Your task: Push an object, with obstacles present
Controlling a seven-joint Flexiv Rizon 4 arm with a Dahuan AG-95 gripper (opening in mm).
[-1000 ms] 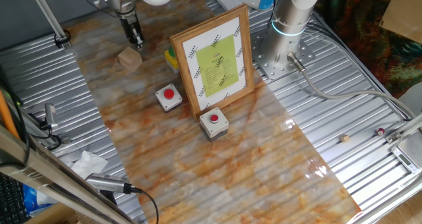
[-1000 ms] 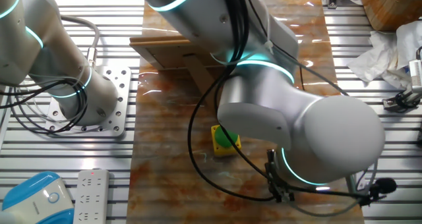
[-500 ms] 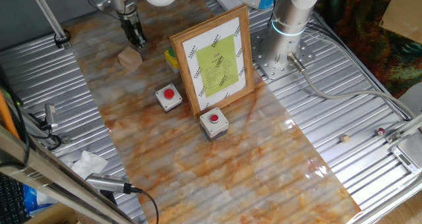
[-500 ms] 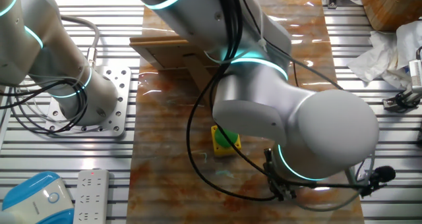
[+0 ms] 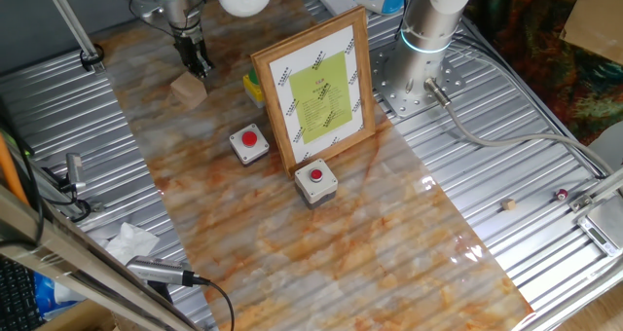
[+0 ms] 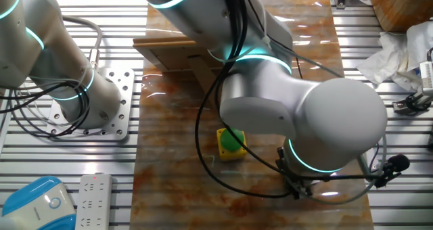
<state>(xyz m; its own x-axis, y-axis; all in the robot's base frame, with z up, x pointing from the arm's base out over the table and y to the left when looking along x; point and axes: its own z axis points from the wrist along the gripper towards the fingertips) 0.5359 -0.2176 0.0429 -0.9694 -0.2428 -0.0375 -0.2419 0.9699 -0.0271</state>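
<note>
Over the last second the pincer (image 5: 198,64) has drifted a little toward the near left of the table (image 5: 389,253), and the wooden cube (image 5: 188,89) has slid with it, a touch further from the two red-button boxes. So the push looks to be under way rather than finished, and it is carrying the cube away from the obstacles, not toward them.

The pincer's fingers look pressed together with nothing between them, their tips right at the cube's far upper edge, touching or all but touching; I can't tell which.

The cube is small, plain, light tan and unmarked, sitting flat on the marbled orange mat, turned slightly askew. It lies near the left side of the mat, well apart from the framed picture (image 5: 317,88) with its yellow-green sheet. The nearer button box (image 5: 249,143) sits between the cube and the second box (image 5: 315,181), which stands just in front of the frame's lower corner.

From the other side, the arm's big grey body hides the cube entirely.
</note>
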